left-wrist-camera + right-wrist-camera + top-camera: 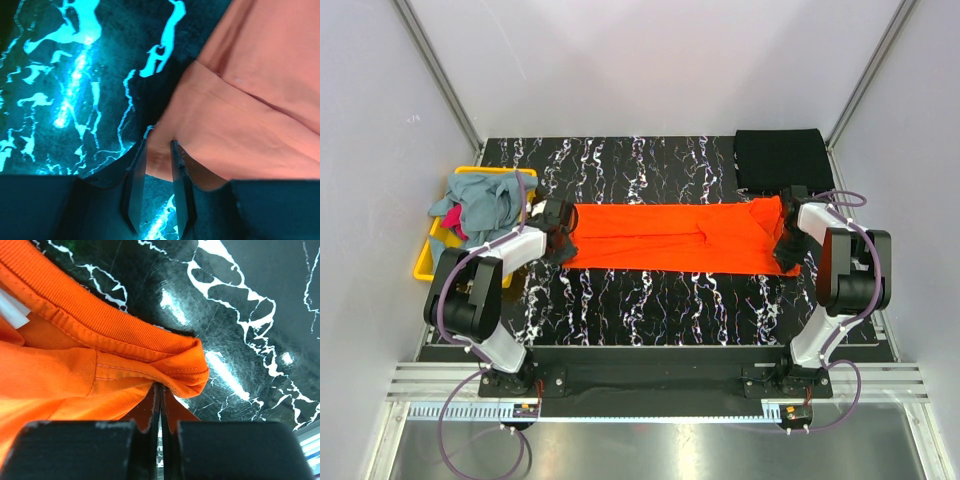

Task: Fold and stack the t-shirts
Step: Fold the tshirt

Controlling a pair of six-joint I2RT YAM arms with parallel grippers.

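The right gripper is pinching the orange t-shirt [670,238], which is lying stretched across the marbled table [650,300]. The left gripper [560,235] is at the hem with its jaws partly open, and the right gripper [788,240] is clamping beside the collar with its jaws fully closed. For a clean fold, the cloth should be lying flat on the table, while the folded black t-shirt [778,158] is waiting at the far right corner.

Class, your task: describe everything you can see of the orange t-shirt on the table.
The orange t-shirt is bright, soft-looking cloth, folded lengthwise into a long band that lies stretched left to right across the black marbled table. Its ribbed collar, with a white label inside, is at the right end; overlapping layers show at the left end. The left gripper is partly open over the left end, and the right gripper pinches folded cloth just by the collar.
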